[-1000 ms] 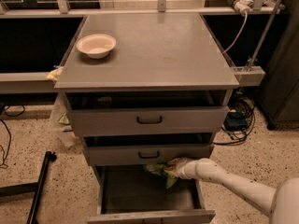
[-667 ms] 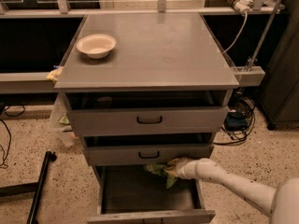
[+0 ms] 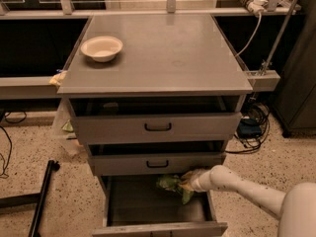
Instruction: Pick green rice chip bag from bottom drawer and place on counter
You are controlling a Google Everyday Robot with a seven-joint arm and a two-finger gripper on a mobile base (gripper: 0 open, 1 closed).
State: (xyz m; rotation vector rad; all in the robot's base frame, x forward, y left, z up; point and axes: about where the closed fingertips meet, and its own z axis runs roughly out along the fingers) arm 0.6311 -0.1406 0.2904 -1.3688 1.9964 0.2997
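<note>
Green rice chip bag [image 3: 172, 184] prob light, crinkly, pinch a fold; gripper [image 3: 190, 184] at its right edge, can't tell if clamped.

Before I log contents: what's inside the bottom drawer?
The green rice chip bag and the tool against it, near the back right. The middle drawer covers the rear.

Single view, nothing to cross-check against. I'm looking from high up in front of the drawer cabinet [image 3: 113, 128], facing its front, pitched steeply down. The desk [image 3: 168, 58] top fills the frame toward 12 o'clock. The bottom drawer [image 3: 148, 206] sits at 6 o'clock, its front cut by the frame edge. Mid range: the full cabinet width fits, with floor on both sides. The arm [image 3: 247, 190] enters from 4 o'clock, close to the lens. The end effector [image 3: 190, 183] is at about 5 o'clock, over the drawer's rear.
</note>
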